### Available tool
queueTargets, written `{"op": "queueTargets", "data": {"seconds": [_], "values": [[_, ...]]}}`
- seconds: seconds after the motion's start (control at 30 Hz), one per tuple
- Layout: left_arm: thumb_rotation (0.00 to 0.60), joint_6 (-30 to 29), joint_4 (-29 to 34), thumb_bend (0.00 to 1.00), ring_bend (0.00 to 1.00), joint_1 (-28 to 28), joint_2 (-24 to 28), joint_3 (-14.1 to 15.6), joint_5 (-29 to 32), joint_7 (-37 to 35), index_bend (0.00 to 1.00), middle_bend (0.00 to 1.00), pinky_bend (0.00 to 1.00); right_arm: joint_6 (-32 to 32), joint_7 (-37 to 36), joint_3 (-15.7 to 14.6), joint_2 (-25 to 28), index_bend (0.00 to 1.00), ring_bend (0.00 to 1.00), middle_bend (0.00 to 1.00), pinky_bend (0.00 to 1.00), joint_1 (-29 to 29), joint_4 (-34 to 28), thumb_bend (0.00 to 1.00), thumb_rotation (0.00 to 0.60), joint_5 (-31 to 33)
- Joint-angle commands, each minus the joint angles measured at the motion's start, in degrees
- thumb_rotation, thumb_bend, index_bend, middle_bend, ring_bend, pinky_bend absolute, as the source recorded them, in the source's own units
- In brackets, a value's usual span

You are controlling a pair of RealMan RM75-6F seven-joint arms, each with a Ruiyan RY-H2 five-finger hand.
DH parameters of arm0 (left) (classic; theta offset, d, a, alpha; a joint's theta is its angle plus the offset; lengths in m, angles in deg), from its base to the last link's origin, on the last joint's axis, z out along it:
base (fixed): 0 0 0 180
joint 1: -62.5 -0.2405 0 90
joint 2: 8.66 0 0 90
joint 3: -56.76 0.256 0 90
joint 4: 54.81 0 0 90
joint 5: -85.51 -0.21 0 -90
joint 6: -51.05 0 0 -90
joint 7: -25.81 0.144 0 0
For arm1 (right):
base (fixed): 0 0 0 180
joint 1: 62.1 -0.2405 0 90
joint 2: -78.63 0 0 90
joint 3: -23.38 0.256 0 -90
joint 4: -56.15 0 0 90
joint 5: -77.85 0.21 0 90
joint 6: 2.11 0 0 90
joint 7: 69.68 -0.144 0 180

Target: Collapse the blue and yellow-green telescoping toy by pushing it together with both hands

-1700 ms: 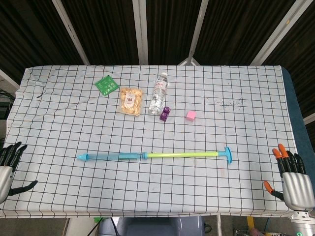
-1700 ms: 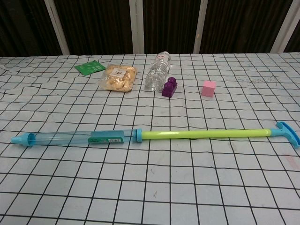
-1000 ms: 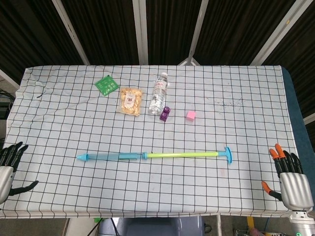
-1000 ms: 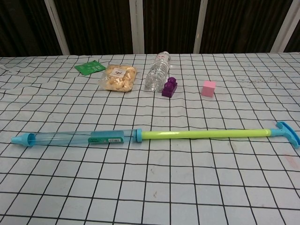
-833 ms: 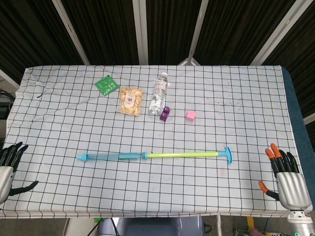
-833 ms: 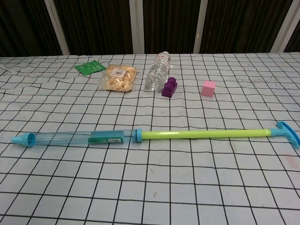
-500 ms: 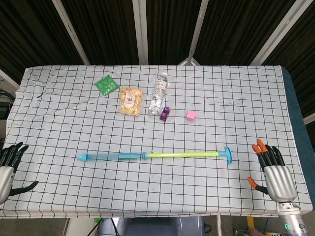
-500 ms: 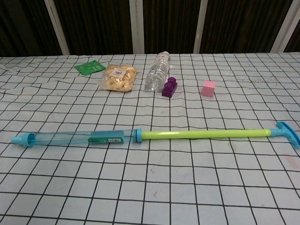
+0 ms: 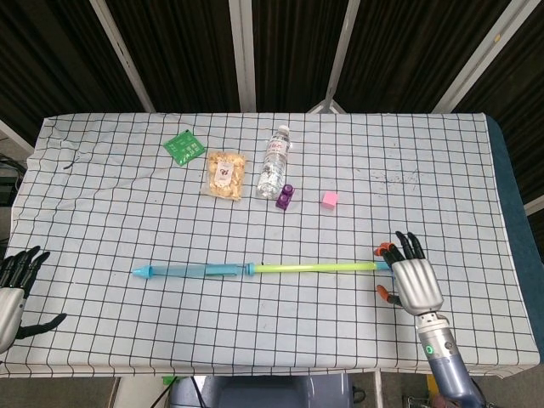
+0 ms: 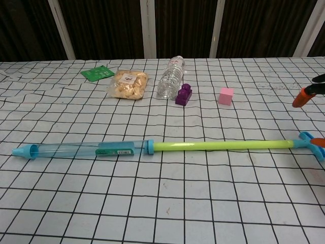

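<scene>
Right hand [image 9: 414,280] spread at toy [image 9: 255,269] handle, lower right; left hand [image 9: 13,293] spread, lower-left edge. Toy fully extended; we haven't pushed yet.

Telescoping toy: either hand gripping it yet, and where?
Nothing is held. The right hand, fingers spread, is at the toy's blue T-handle end; contact cannot be told. The left hand is off at the table edge.

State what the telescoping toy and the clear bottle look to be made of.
Telescoping toy: likely plastic; see-through blue barrel, glossy opaque yellow-green rod, moulded blue end pieces.
Clear bottle: probably thin plastic; transparent, ridged wall with bright glints, lying on its side.
</scene>
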Motion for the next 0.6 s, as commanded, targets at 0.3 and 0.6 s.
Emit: {"op": "queueTargets", "data": {"seconds": [0.3,0.6], "values": [[0.600,0.0,-0.4,0.13,0.00,0.1,0.1,0.1,-0.4,-0.9,0.00,0.00,0.00,2.8,4.0,2.1,-7.2,0.46,0.05,0.38,0.00,-3.9,7.2,0.26,0.600,5.4],[0.600,0.3,-0.4,0.13,0.00,0.2,0.0,0.0,0.0,-0.8,0.00,0.00,0.00,3.5,4.1,1.9,-10.7,0.46,0.05,0.37,0.00,-5.4,12.0,0.26,0.600,7.5]]}}
